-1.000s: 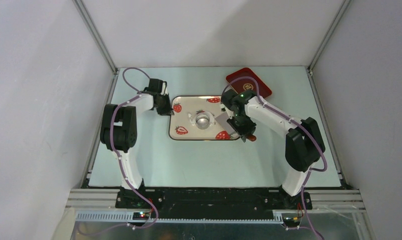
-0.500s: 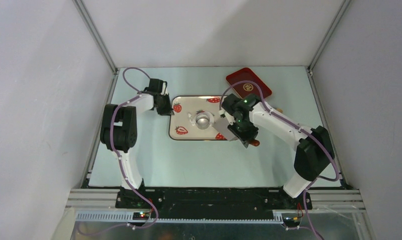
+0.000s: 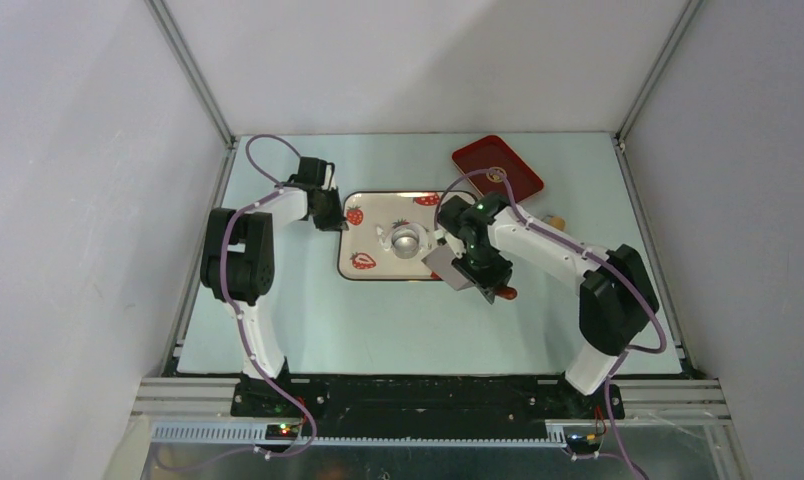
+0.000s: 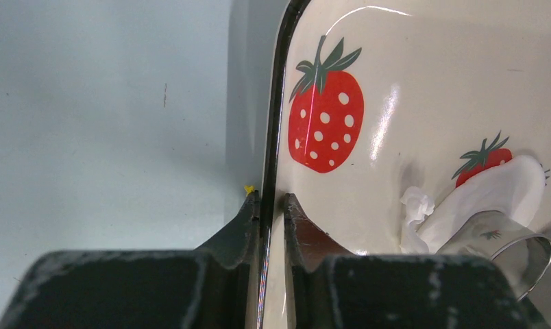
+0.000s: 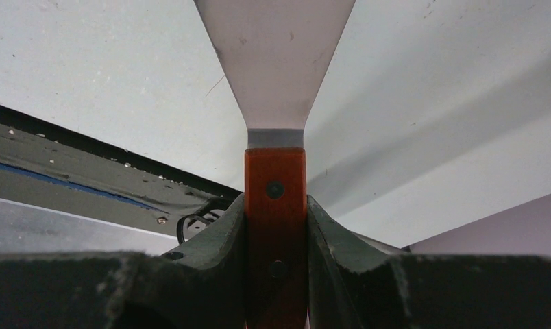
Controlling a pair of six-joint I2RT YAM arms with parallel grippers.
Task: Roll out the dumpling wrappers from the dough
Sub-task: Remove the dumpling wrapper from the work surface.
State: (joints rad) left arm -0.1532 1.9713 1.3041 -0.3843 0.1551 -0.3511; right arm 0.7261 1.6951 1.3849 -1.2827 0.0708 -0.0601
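The cream strawberry tray (image 3: 378, 262) lies mid-table, and my left gripper (image 3: 328, 215) (image 4: 267, 197) is shut on its left black rim (image 4: 276, 116). On the tray the dough (image 4: 495, 195) lies as a flattened white sheet with a torn bit at its left, partly under a silvery round cup (image 4: 509, 240) (image 3: 408, 240). Separate dumpling wrappers are out of view. My right gripper (image 3: 481, 270) (image 5: 275, 199) is shut on the orange wooden handle (image 5: 275, 178) of a metal scraper. Its blade (image 3: 441, 266) (image 5: 276, 62) hangs over the tray's front right corner.
A dark red tray (image 3: 496, 165) sits at the back right. A small tan object (image 3: 554, 220) lies on the table behind my right forearm. White walls enclose the table on three sides.
My right arm has drawn the scraper nearer to me, its blade shifting from the tray's right edge to the front right corner. The left arm has not moved.
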